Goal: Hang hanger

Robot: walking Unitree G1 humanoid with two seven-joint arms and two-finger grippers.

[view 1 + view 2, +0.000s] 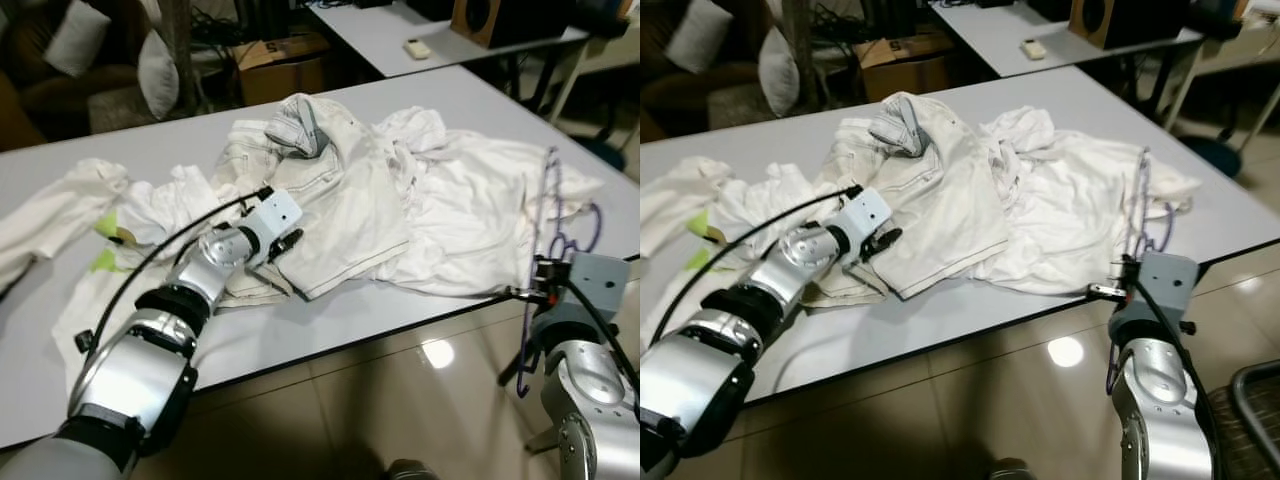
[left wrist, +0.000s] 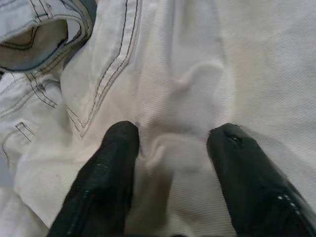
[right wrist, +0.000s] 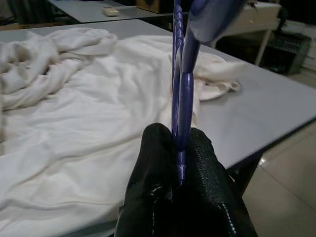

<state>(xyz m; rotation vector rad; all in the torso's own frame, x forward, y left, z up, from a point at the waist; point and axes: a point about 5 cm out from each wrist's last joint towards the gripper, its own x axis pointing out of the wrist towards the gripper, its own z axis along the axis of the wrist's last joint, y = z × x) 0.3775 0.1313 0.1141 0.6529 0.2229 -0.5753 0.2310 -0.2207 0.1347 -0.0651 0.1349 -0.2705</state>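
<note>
The right gripper (image 3: 180, 148) pinches the purple hanger (image 3: 181, 89) at the table (image 1: 330, 320) edge, over white clothes (image 1: 450, 220). The left gripper (image 2: 173, 143), fingers apart, presses on pale trousers (image 2: 177, 74).

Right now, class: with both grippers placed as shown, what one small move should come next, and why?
Probably close the left gripper on the white trousers. Its fingers are open and press into the cloth, with a fold between them, so it is not yet held. The right gripper is already shut on the purple hanger at the table edge, ready for the garment.
</note>
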